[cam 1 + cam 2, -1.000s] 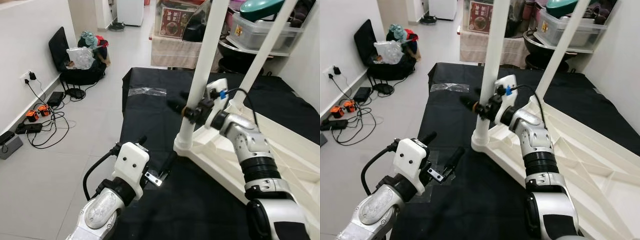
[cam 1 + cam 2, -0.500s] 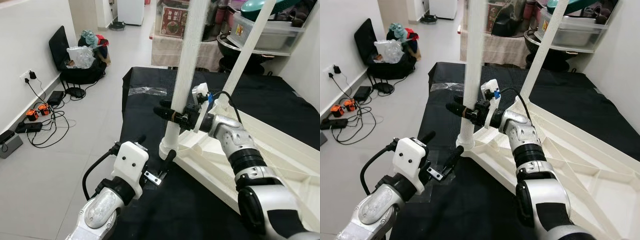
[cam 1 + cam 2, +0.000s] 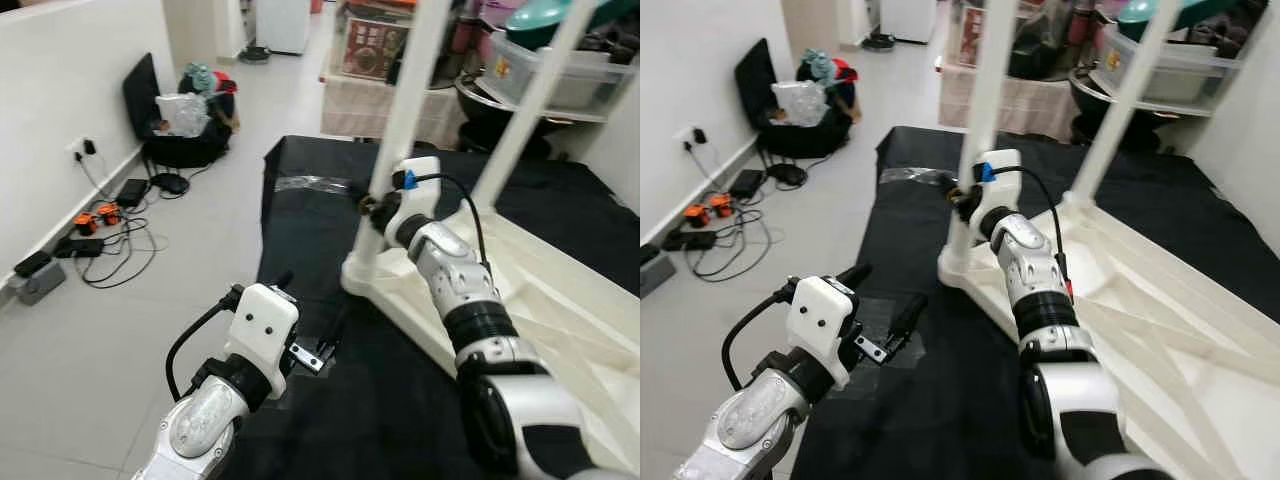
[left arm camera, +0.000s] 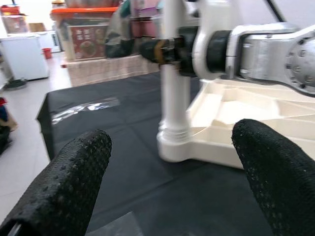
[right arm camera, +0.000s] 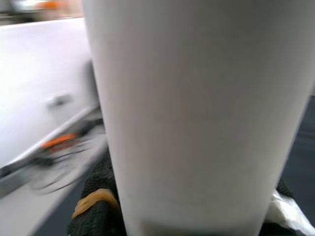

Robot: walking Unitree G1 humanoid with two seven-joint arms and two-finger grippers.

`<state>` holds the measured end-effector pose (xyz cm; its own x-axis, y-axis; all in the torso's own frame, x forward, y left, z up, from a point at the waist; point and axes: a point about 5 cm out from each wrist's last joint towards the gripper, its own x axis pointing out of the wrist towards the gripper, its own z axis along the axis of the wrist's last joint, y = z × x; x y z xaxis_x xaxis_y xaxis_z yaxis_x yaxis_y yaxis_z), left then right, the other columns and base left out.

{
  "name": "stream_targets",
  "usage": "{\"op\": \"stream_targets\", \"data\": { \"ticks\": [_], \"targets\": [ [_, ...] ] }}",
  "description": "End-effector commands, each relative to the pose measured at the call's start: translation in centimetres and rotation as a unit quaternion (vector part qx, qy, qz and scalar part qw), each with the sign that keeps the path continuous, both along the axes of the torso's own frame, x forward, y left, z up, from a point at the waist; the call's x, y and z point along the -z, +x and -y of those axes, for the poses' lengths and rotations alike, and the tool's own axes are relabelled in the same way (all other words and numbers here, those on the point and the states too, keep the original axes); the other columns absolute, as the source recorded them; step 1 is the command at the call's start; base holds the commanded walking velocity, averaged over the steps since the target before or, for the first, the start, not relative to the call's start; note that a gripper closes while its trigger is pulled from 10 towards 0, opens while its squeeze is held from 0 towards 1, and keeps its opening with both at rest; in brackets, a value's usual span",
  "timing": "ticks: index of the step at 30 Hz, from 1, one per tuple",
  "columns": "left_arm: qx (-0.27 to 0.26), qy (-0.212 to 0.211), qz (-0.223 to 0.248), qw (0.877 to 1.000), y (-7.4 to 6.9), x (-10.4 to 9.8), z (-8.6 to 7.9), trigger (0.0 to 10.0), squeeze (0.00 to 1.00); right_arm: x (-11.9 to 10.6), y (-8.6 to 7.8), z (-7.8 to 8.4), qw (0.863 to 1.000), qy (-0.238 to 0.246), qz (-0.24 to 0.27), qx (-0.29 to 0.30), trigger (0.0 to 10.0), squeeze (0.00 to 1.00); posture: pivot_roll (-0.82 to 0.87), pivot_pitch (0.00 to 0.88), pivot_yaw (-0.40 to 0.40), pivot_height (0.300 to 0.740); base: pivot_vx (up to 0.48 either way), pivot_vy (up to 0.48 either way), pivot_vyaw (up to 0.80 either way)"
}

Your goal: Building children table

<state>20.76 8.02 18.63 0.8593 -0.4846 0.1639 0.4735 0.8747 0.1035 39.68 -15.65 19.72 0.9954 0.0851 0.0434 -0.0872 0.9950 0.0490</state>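
So the white kids' table top (image 3: 560, 300) is lying upside down on the black-covered bench (image 3: 300, 230), with two white legs sticking up from it, and the right gripper (image 3: 372, 205) has its fingers wrapped snug around the near corner leg (image 3: 400, 130), just above where that leg plugs into its socket (image 3: 362, 272). The right wrist view confirms it: the leg sits right between the black fingers (image 5: 96, 206). What changed over the last second is that the corner slid toward the left arm and then came back out, and the leg went from leaning to nearly straight and back to leaning again, so my read is the robot's wiggling or twisting it to seat it, not done yet. The far leg (image 3: 535, 95) stands further back. The left gripper (image 3: 310, 315) hovers low over the bench edge with its fingers spread wide, holding nothing, pointed at the socket like it's ready to brace the base. A strip of clear tape lies further up the bench.
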Motion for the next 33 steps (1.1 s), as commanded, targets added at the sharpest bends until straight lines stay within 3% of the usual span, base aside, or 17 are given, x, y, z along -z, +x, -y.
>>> {"op": "stream_targets", "data": {
  "ticks": [1,3,6,11,12,13,15,16,21,22,26,28,29,31,32,33],
  "targets": [
    [0.004,-0.001,0.001,1.000,0.0,-0.1,0.3,10.0,0.00,1.8,-0.9,1.8,0.995,-0.010,-0.036,0.088,0.0,0.00,0.10,0.000,-0.114,0.740,0.000,0.000,0.00],
    [0.004,-0.001,0.001,1.000,0.0,-0.1,0.3,10.0,0.00,1.8,-1.1,1.8,0.993,-0.007,-0.033,0.110,0.0,0.00,0.10,0.000,-0.114,0.740,0.000,0.000,0.00],
    [0.003,-0.002,0.001,1.000,-0.1,-0.1,0.3,10.0,0.00,1.1,-2.4,1.9,0.976,0.023,-0.007,0.217,0.0,0.00,0.09,0.000,-0.114,0.740,0.000,0.000,0.00],
    [0.004,-0.001,0.000,1.000,-0.1,0.0,0.3,10.0,0.00,0.8,-2.6,0.6,0.972,0.043,-0.012,0.233,0.0,0.00,0.09,0.000,-0.115,0.740,0.000,0.000,0.00],
    [0.003,-0.001,0.000,1.000,-0.1,0.0,0.3,10.0,0.00,0.6,-2.4,0.0,0.974,0.049,-0.010,0.220,3.7,0.00,0.10,0.000,-0.118,0.740,0.000,0.000,0.00],
    [0.003,-0.001,-0.001,1.000,-0.1,0.0,0.3,10.0,0.00,0.3,-2.2,-0.7,0.980,0.052,-0.005,0.193,10.0,0.00,0.10,0.000,-0.118,0.740,0.000,0.000,0.00],
    [0.003,-0.001,-0.001,1.000,-0.1,0.0,0.3,10.0,0.00,0.1,-2.0,-1.2,0.983,0.053,-0.001,0.175,10.0,0.00,0.10,0.000,-0.118,0.740,0.000,0.000,0.00],
    [0.004,0.000,-0.001,1.000,-0.2,0.1,0.3,10.0,0.00,-0.5,-1.8,-1.7,0.988,0.050,0.018,0.148,10.0,1.00,0.10,0.000,-0.118,0.740,0.000,0.000,0.00],
    [0.004,0.000,-0.002,1.000,-0.1,0.1,0.3,10.0,0.00,-2.0,-1.4,-2.0,0.992,0.041,0.056,0.101,10.0,1.00,0.09,0.000,-0.117,0.740,0.000,0.000,0.00],
    [0.004,-0.001,0.000,1.000,-0.1,0.0,0.3,10.0,0.00,-2.5,-0.9,-1.9,0.997,0.028,0.053,0.041,10.0,0.00,0.09,0.000,-0.117,0.740,0.000,0.000,0.00],
    [0.002,0.000,0.000,1.000,0.0,0.0,0.3,10.0,0.00,-2.9,-0.2,-0.8,0.997,0.034,0.034,-0.067,10.0,0.00,0.09,0.000,-0.115,0.740,0.000,0.000,0.00],
    [0.002,0.000,0.000,1.000,0.0,0.0,0.3,10.0,0.00,-2.9,-0.2,-0.8,0.997,0.034,0.034,-0.067,10.0,0.00,0.09,0.000,-0.115,0.740,0.000,0.000,0.00],
    [0.002,0.000,0.000,1.000,0.0,0.0,0.3,10.0,0.00,-2.9,-0.3,-0.5,0.992,0.045,0.027,-0.119,10.0,0.00,0.09,0.000,-0.115,0.740,0.000,0.000,0.00],
    [0.003,0.000,0.001,1.000,0.1,0.0,0.3,10.0,0.00,-2.9,-1.1,-0.5,0.963,0.070,0.024,-0.258,10.0,0.00,0.09,0.000,-0.115,0.740,0.000,0.000,0.00],
    [0.003,0.000,0.001,1.000,0.1,0.0,0.3,10.0,0.00,-2.9,-1.1,-0.5,0.963,0.070,0.024,-0.258,10.0,0.00,0.09,0.000,-0.115,0.740,0.000,0.000,0.00],
    [0.004,0.000,0.002,1.000,0.1,0.0,0.3,10.0,0.00,-2.8,-1.7,-0.6,0.944,0.070,0.026,-0.321,10.0,0.00,0.09,0.000,-0.114,0.740,0.000,0.000,0.00]
  ]
}}
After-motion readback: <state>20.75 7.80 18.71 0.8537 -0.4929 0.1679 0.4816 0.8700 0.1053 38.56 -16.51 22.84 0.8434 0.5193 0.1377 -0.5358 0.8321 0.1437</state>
